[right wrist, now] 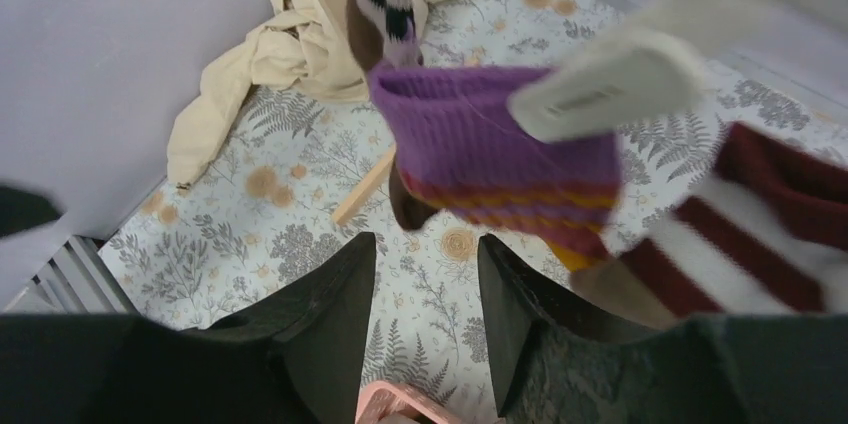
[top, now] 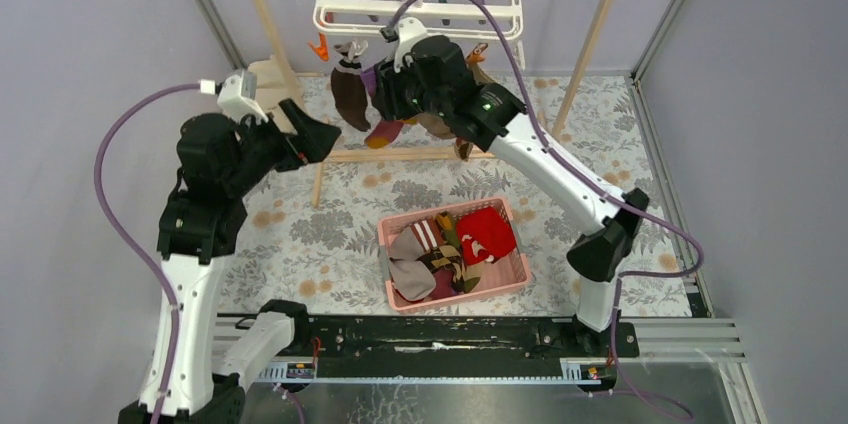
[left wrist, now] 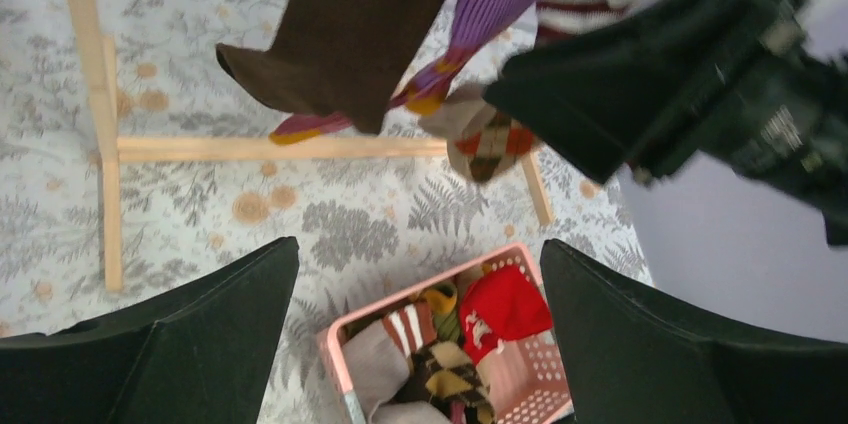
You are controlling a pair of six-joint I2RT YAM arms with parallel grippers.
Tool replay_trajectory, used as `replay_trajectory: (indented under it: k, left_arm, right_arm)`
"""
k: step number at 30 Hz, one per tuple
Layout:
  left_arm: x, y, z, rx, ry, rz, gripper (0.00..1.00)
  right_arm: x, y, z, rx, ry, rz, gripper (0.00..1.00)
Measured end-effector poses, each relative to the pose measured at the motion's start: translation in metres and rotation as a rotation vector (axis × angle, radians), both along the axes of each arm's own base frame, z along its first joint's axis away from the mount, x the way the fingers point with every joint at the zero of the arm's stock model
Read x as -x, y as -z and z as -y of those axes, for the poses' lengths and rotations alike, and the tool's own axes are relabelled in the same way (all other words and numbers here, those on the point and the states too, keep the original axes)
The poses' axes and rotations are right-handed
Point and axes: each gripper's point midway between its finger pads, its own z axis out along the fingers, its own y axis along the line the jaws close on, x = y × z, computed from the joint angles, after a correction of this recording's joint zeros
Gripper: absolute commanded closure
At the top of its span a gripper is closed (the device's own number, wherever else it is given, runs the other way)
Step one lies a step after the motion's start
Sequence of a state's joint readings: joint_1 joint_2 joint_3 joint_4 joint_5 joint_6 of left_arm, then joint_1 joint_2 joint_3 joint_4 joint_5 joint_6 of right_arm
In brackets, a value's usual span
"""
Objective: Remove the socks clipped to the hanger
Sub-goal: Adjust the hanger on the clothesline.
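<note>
Floral tabletop [top: 300, 234] beneath. R jaws part-open, empty, near purple sock [right wrist: 480, 144]; L jaws wide, empty. Risk: clip [right wrist: 600, 84] pinched instead, hanger [top: 350, 12] yanked.

The whole table [top: 300, 204] is surveyed from above and behind. Both wrist views are angled downward at close range; the purple sock [right wrist: 480, 144] is shared by both.

White hanger [top: 345, 18], socks [top: 350, 94] clipped, dangling beneath
</note>
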State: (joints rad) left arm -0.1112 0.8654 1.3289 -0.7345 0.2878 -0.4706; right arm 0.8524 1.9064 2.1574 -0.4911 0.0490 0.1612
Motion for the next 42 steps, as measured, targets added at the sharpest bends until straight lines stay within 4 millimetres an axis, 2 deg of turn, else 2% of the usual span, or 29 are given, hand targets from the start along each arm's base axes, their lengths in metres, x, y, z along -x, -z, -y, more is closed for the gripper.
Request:
replay_trajectory:
  k: [2,4,8,12,14,17,20,23,26,28,31,33,36,42]
  left_arm:
    - [-0.014,-0.011,0.002,0.013,-0.003,0.02,0.01]
    - [-0.034,-0.025,0.006,0.042,-0.005,0.04,0.01]
    - [-0.077,-0.054,0.017,0.111,0.0,0.104,0.01]
    - [-0.11,-0.069,0.025,0.133,-0.009,0.142,0.01]
    - [-0.125,-0.072,0.027,0.131,-0.023,0.154,0.01]
    - [-0.146,-0.073,0.027,0.127,-0.048,0.158,0.01]
    - [-0.169,-0.069,0.032,0.12,-0.064,0.151,0.01]
    - [-0.193,-0.059,0.041,0.099,-0.073,0.136,0.01]
    - [-0.21,-0.048,0.046,0.075,-0.08,0.118,0.01]
    - [-0.22,-0.044,0.048,0.056,-0.09,0.117,0.01]
    - [-0.232,-0.043,0.044,0.027,-0.116,0.126,0.01]
    - [-0.239,-0.046,0.042,0.01,-0.131,0.138,0.01]
    - [-0.246,-0.052,0.039,-0.007,-0.145,0.159,0.01]
    - [-0.254,-0.072,0.034,-0.024,-0.175,0.211,0.01]
  right_arm:
    - [0.008,-0.008,0.011,-0.006,0.002,0.009,0.48]
    - [0.017,-0.035,0.024,-0.046,0.003,0.053,0.46]
    - [0.051,-0.118,0.071,-0.167,0.025,0.2,0.42]
    - [0.085,-0.186,0.137,-0.272,0.117,0.352,0.39]
    - [0.093,-0.202,0.164,-0.296,0.177,0.403,0.38]
    - [0.09,-0.212,0.199,-0.3,0.276,0.447,0.37]
    - [0.069,-0.205,0.22,-0.277,0.358,0.448,0.37]
    - [0.037,-0.18,0.236,-0.229,0.432,0.407,0.36]
    - [0.006,-0.137,0.237,-0.162,0.462,0.32,0.36]
    - [-0.007,-0.11,0.237,-0.131,0.462,0.261,0.36]
    - [-0.015,-0.08,0.241,-0.108,0.461,0.194,0.36]
    - [-0.016,-0.073,0.244,-0.109,0.461,0.177,0.36]
    - [-0.011,-0.072,0.252,-0.12,0.467,0.172,0.36]
    - [0.005,-0.081,0.262,-0.153,0.46,0.198,0.36]
